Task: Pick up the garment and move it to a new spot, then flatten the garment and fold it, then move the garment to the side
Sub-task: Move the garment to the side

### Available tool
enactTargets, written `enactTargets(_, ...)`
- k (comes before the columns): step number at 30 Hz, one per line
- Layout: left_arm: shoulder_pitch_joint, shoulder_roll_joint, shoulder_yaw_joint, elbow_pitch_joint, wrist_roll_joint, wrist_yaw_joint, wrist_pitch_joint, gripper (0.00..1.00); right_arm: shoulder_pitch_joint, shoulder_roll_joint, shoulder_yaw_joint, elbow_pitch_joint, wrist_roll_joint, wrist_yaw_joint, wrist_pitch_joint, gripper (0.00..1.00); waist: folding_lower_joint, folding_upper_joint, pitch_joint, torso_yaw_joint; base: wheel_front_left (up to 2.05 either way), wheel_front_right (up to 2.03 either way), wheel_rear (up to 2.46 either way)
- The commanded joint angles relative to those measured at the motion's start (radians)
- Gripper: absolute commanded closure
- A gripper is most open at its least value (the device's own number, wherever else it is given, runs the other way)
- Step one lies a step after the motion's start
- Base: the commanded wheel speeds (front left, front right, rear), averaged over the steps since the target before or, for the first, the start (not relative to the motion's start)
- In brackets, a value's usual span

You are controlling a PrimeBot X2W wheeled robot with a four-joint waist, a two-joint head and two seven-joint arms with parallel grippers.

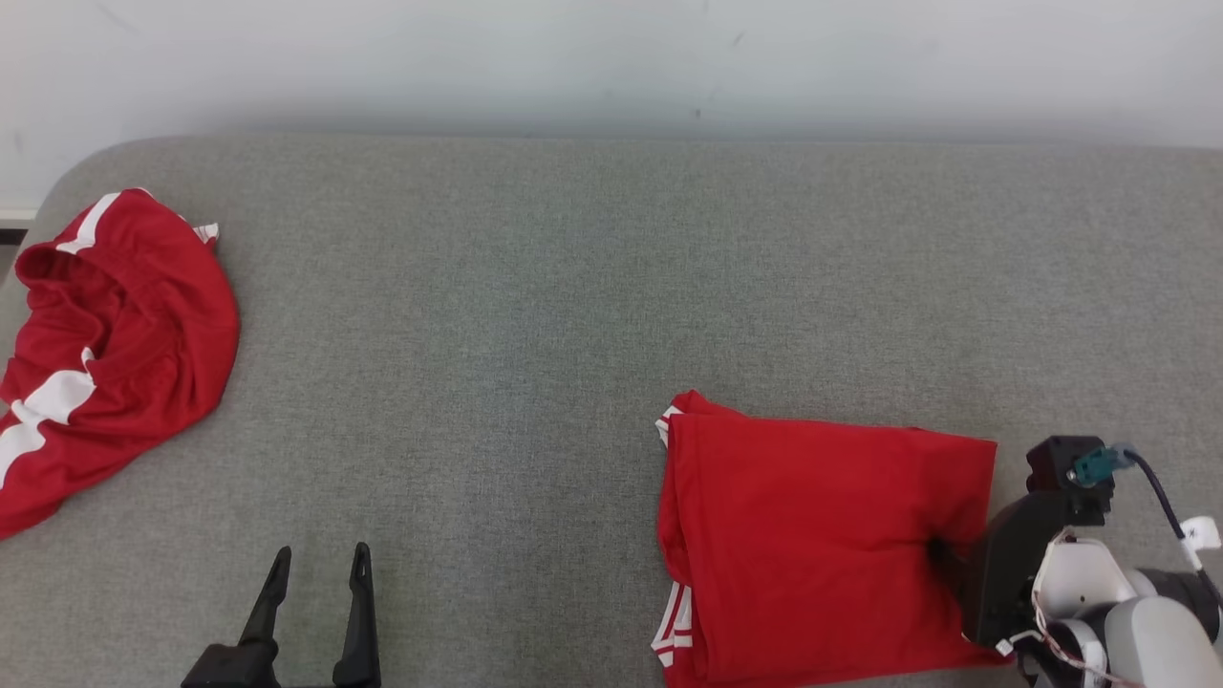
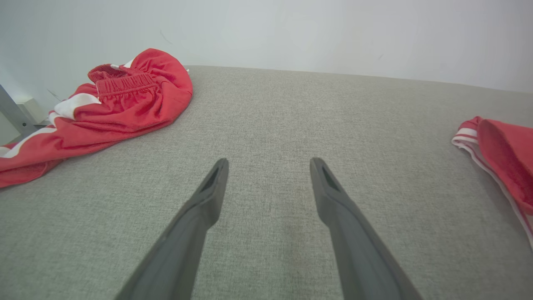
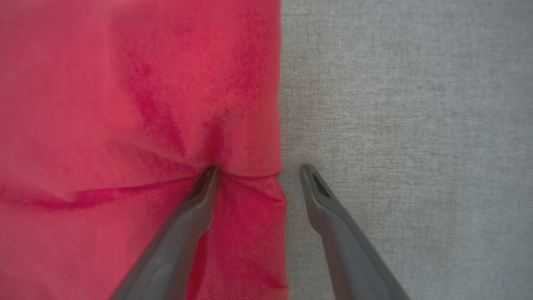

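At the far left of the grey fabric-covered table [image 1: 535,287], a crumpled pair of red shorts [image 1: 115,354] lies in a heap against the table's rounded corner. It has white stripes, and in the left wrist view its gathered elastic waistband faces up.

The left tool [image 1: 322,551] sits low at the near edge, right of the shorts and well apart from them. Its two dark fingers are spread wide with nothing between them, above bare table, touching no cloth.

Further right, the folded red garment [image 1: 822,535] lies flat at the near right of the table as a rough rectangle. White striped trim shows along its left edge, at the top corner and again at the bottom. The left wrist view catches that striped edge at its right border.

The right tool [image 3: 260,168] is at the garment's right edge with its fingers parted and gripping nothing. In the right wrist view, one finger presses down into the red cloth and puckers it into creases. The other finger rests on the bare table just beside the cloth's edge.

The pale right forearm carries a dark cable [image 1: 1161,492] with a teal connector and a white tag [image 1: 1199,532], its marking too small to read.
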Motion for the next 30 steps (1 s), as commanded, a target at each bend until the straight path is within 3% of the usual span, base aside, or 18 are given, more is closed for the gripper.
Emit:
enactTargets(1,-0.013,0.005,0.001,-0.004,0.009,-0.001,-0.003,0.0,-0.013,-0.005,0.027,0.03,0.021,0.001,0.018,0.0,-0.0002,0.0,0.013,0.002,0.0,0.0,0.0)
enactTargets(2,-0.016,0.005,0.002,-0.004,0.009,0.0,-0.003,0.0,-0.021,-0.009,0.045,0.045,0.034,0.001,0.023,0.17,-0.0002,0.0,0.016,0.002,0.0,0.0,0.0)
enactTargets(3,-0.017,0.005,0.004,-0.005,0.009,0.0,-0.003,0.0,-0.03,-0.014,0.058,0.058,0.047,0.001,0.027,0.54,-0.0002,0.0,0.019,0.001,0.0,0.0,0.0)
enactTargets(4,-0.017,0.005,0.005,-0.005,0.009,0.0,-0.003,0.0,-0.037,-0.025,0.081,0.067,0.055,0.001,0.035,1.0,-0.0002,0.0,0.023,0.0,0.0,0.0,0.0)
enactTargets(16,-0.044,0.013,0.016,-0.046,0.021,0.011,-0.003,0.0,-0.226,-0.167,0.211,0.087,0.097,0.0,-0.054,1.0,-0.0002,0.0,0.084,-0.08,0.0,0.0,0.0)
enactTargets(19,-0.06,0.025,0.014,-0.062,0.032,0.01,-0.003,0.0,-0.337,-0.206,0.227,0.131,0.095,0.0,-0.086,1.0,-0.0002,0.0,0.132,-0.135,0.0,0.0,0.0)
enactTargets(30,-0.139,0.089,-0.014,-0.136,0.078,0.003,0.009,0.0,-0.553,-0.298,0.126,0.293,0.026,0.0,-0.173,1.0,-0.0002,0.0,0.293,-0.276,0.0,0.0,0.0)
